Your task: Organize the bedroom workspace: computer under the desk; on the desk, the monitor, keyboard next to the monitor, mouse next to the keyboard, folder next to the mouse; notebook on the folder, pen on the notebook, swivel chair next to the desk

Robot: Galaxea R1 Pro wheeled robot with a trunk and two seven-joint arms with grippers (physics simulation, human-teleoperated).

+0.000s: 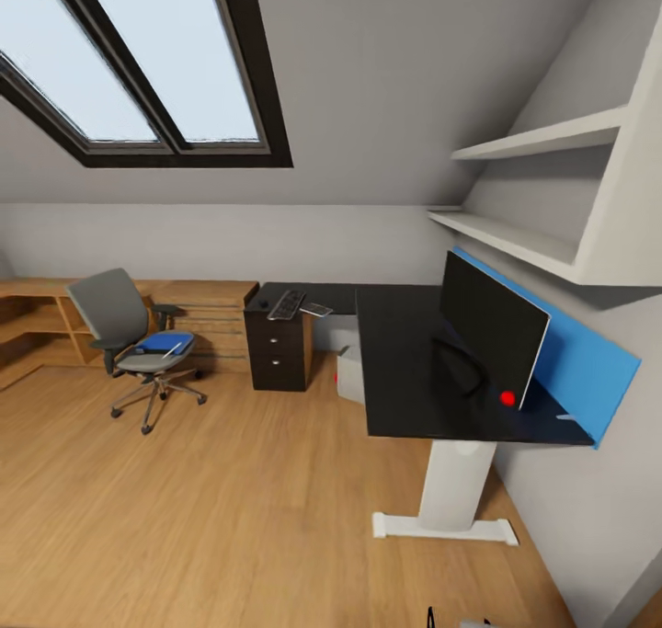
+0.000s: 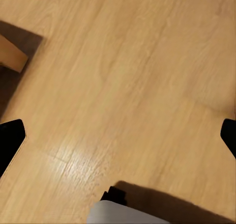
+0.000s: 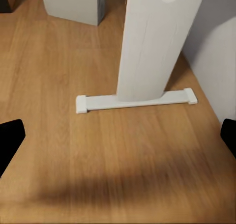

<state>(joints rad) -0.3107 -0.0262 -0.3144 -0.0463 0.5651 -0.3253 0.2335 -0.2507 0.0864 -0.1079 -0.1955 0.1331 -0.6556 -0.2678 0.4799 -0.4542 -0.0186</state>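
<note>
The black desk [image 1: 405,371] stands against the right wall with the monitor [image 1: 487,326] upright on it. At the desk's far left end lie the keyboard [image 1: 286,304] and a small flat grey item [image 1: 315,310] that I cannot identify. The grey computer [image 1: 349,371] sits on the floor under the desk; in the right wrist view the computer [image 3: 73,3] is beyond the desk's leg. The swivel chair [image 1: 138,334] stands apart at the left, carrying the blue folder [image 1: 165,341] with a thin white pen [image 1: 172,349] on it. My left gripper [image 2: 118,138] and right gripper [image 3: 118,138] hang open over the floor, holding nothing.
The desk's white leg [image 3: 152,42] and foot bar [image 3: 137,102] stand close ahead of the right gripper. A black drawer unit [image 1: 279,352] sits under the desk's left end. Low wooden shelving [image 1: 55,320] lines the far wall, and white wall shelves [image 1: 542,141] hang above the desk.
</note>
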